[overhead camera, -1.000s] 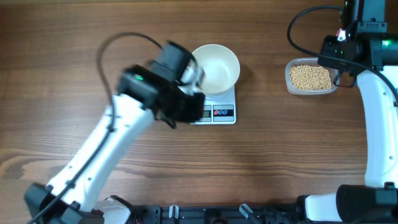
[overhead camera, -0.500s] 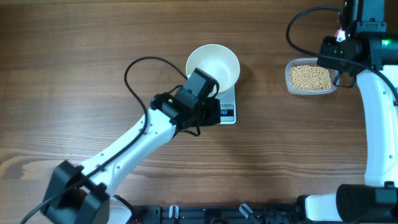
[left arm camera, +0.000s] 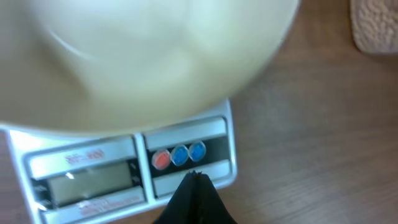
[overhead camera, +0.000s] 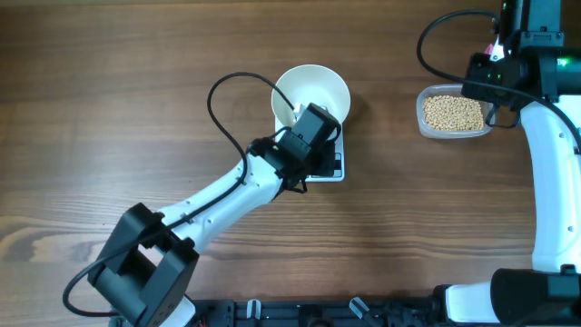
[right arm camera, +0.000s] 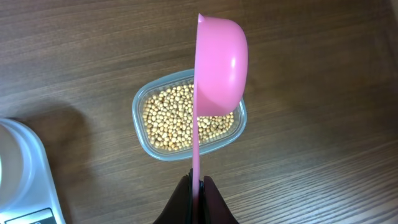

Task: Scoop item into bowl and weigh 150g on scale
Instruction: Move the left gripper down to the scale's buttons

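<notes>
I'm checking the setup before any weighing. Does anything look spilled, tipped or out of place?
Nothing stands out. The beans all lie inside the clear tub, none on the table. The white bowl sits upright on the scale, and the right gripper holds the pink scoop near the tub.

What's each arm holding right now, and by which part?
The right pincer grips the pink scoop by the end of its handle. The left pincer is shut and holds nothing, its tip by the scale.
</notes>
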